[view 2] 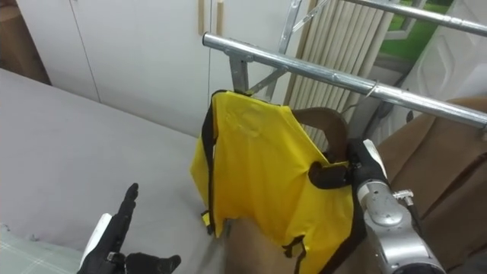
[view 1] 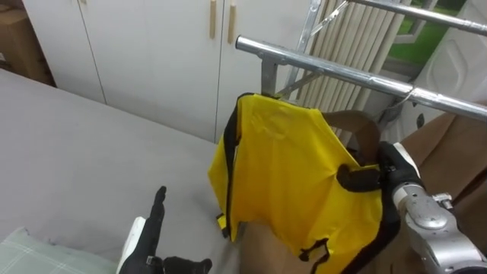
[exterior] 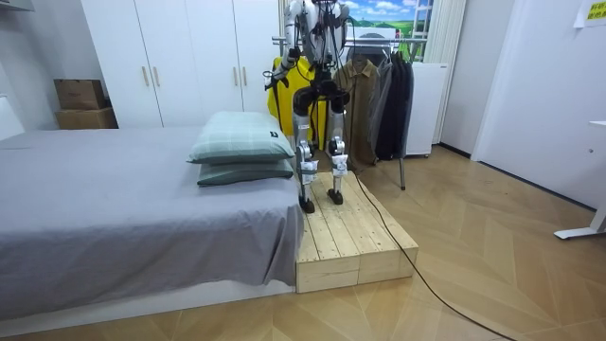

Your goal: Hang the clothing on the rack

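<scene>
yellow garment [view 1: 289,167] going on the rail [view 1: 327,65]
right hand [view 1: 394,164] pinches it, left hand [view 1: 148,228] flat, fingers straight; i'd raise its top over the rail first.

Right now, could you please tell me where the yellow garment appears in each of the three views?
Left eye view: the yellow garment is at centre, below the metal rail, gripped by the right hand.
Right eye view: centre, a little further left.
Room view: upper centre, just to the room view's left of the robot.
Shared landmark: the white wardrobe behind it.
</scene>
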You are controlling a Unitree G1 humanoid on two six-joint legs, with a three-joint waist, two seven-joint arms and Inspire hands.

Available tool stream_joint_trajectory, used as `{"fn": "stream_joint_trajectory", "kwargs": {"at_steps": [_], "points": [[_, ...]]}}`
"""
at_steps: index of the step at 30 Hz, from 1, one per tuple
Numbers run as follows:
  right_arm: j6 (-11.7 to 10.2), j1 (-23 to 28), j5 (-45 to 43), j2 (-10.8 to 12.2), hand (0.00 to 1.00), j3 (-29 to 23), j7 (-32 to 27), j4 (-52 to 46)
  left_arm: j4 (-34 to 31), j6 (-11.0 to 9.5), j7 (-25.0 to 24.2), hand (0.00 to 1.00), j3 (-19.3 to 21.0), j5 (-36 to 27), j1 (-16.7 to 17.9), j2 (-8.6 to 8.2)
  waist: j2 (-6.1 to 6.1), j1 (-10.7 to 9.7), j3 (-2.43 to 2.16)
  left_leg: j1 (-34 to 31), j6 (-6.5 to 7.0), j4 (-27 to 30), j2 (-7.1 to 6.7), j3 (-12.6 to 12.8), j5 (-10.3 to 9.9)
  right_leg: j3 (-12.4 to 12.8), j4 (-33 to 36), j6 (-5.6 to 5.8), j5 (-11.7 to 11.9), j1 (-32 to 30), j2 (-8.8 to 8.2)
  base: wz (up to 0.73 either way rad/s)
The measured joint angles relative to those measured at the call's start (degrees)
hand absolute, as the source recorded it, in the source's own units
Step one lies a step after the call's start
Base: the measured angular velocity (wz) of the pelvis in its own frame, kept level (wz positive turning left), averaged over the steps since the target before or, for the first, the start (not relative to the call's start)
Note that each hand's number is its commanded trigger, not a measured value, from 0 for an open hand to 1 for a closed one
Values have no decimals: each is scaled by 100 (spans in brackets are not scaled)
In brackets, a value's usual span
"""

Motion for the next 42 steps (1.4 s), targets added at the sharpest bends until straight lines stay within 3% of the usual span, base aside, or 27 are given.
{"fn": "stream_joint_trajectory", "kwargs": {"at_steps": [2, 3, 4, 5, 6, 7, 14, 42], "points": [[0, 0, 0, 0, 100, 5, 0, 0, 0, 0, 24, 0, 0, -1, 0, 0, 1, 0, 0, -2, 0, 6, 2, 4, 0, -2, 0, -6, 4, 0, 1, 0], [0, 0, 0, 0, 68, 9, -1, 0, 0, 0, 29, 0, 1, -1, 0, 0, 0, -1, -1, -2, 0, 8, 2, 4, 0, -2, 1, -7, 5, 0, 1, 0], [0, 0, -3, 0, 62, 10, -1, 0, 0, 0, 30, 0, 1, -1, 0, 0, 0, -17, -2, -8, 0, 12, 2, 1, 0, -3, 1, -9, 5, -1, 0, 0], [0, 0, -5, 0, 34, 10, -5, 0, 0, 0, 30, 0, 1, -1, 0, 0, -1, -15, -3, -12, 0, 14, 2, 1, 0, -6, 2, -10, 6, -2, 0, 0], [0, 0, -5, 0, 24, 10, -6, 0, 0, 0, 30, 0, 1, -1, 0, 0, -2, -16, -4, -13, -1, 15, 2, 1, 0, -6, 2, -11, 7, -2, 0, 0], [0, 0, -4, 0, 0, 10, -9, 0, 0, 0, 31, 0, 1, -1, 0, 0, -2, -17, -4, -15, -1, 18, 2, 1, 0, -6, 2, -11, 7, -2, 0, 0], [0, 0, 170, 0, 0, 10, -68, -1, 0, 0, 108, 0, -1, -5, 0, 4, 0, -40, -26, -21, -1, 44, 2, -10, 0, -6, 4, -13, 8, 6, -1, 0], [0, 0, 261, 0, 0, 11, -121, -1, 0, 0, 119, 0, -2, -9, 0, 5, -2, -108, -24, -32, -1, 38, 0, 9, 0, -9, 2, -14, 8, -7, -3, 0]]}}
